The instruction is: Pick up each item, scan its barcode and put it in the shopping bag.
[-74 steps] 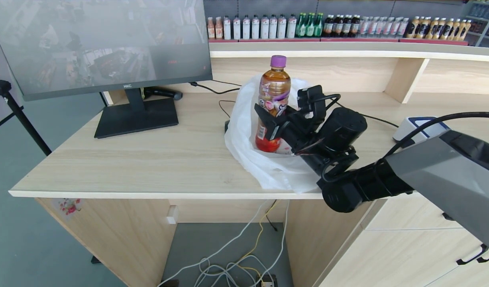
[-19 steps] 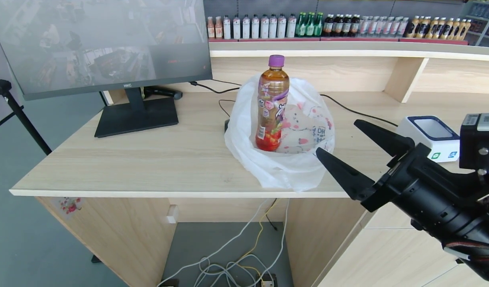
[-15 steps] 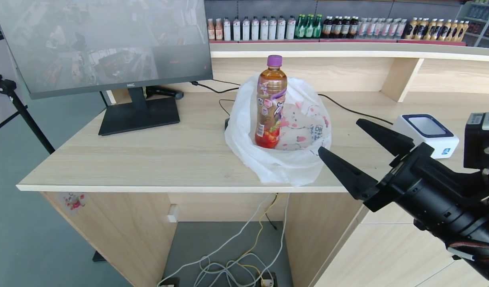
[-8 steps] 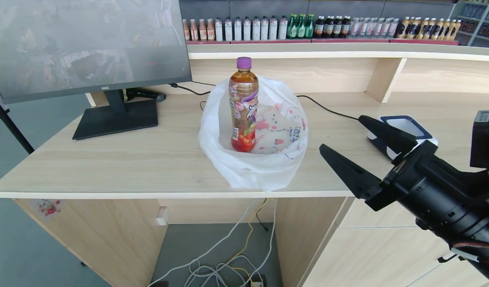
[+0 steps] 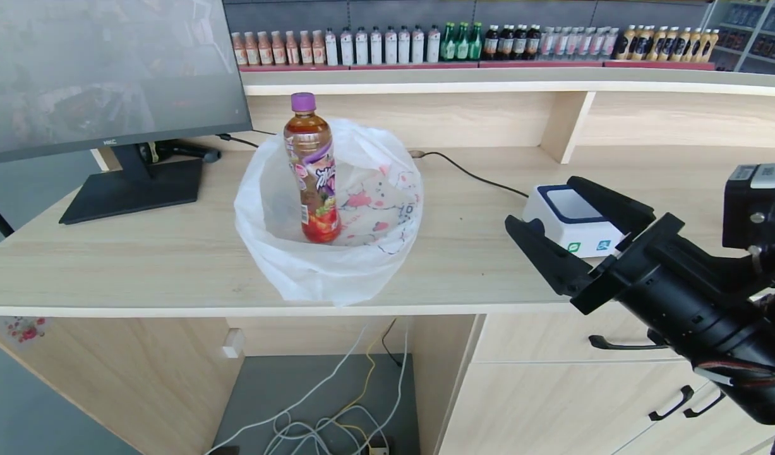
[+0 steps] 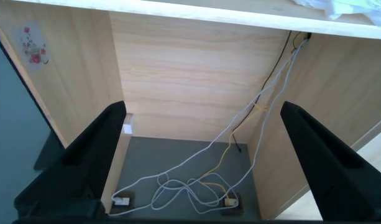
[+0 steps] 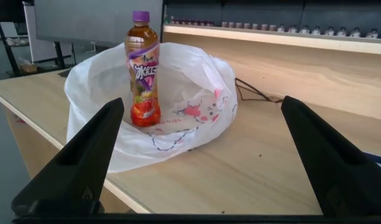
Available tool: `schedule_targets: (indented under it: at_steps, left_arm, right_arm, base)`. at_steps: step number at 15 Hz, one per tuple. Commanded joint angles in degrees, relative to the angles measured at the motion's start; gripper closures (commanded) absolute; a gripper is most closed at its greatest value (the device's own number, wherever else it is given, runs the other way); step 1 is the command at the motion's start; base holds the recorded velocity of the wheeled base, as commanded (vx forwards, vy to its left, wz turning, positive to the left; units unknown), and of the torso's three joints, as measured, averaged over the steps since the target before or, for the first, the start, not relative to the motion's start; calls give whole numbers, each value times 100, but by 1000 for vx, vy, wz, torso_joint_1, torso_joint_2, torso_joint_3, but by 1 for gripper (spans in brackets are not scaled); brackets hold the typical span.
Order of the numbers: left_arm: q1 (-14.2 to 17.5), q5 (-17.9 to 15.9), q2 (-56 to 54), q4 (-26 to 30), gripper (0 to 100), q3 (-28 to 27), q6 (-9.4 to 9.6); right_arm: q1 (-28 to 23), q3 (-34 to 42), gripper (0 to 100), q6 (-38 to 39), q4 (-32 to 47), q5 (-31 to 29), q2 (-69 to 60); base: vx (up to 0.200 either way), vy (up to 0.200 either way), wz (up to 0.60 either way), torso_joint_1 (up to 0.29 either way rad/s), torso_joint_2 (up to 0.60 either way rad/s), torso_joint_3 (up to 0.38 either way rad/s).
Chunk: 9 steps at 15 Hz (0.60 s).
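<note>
A tea bottle (image 5: 311, 170) with a purple cap stands upright inside the white shopping bag (image 5: 267, 215) on the wooden counter (image 5: 141, 253). My right gripper (image 5: 542, 202) hangs open and empty off the counter's front edge, to the right of the bag and just in front of the white barcode scanner (image 5: 573, 221). The right wrist view looks between the open fingers of the right gripper (image 7: 202, 102) at the bottle (image 7: 143, 74) and the bag (image 7: 202, 68). My left gripper (image 6: 202, 109) is open below the counter, facing the knee space.
A monitor (image 5: 103, 69) stands at the back left, with a black cable (image 5: 469, 177) running to the scanner. A raised ledge and a shelf of bottles (image 5: 475, 44) lie behind. Drawers with handles (image 5: 621, 344) sit under the right side. Loose cables (image 6: 196, 186) lie on the floor.
My right gripper let go of the bottle in the bag and drew back to the right, open. The head camera then turned right, so the whole picture shifted left.
</note>
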Motion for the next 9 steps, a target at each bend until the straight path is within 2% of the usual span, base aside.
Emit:
schedule_targets:
  at_steps: [1,5,9]
  left_arm:
    - [1,0,1,-1,0,0,-2]
    - [1,9,1,-1,0,0,-11]
    - [1,0,1,-1,0,0,-11]
  right_arm:
    - [-56,39,0,-3,-6,3,21]
    - [-126,409,0,14,-6,3,-269]
    - [-232,426,0,14,-6,3,-409]
  base:
    - [0,-200,0,2,2,-7]
    - [0,-200,0,1,2,4]
    - [0,-200,0,4,1,0]
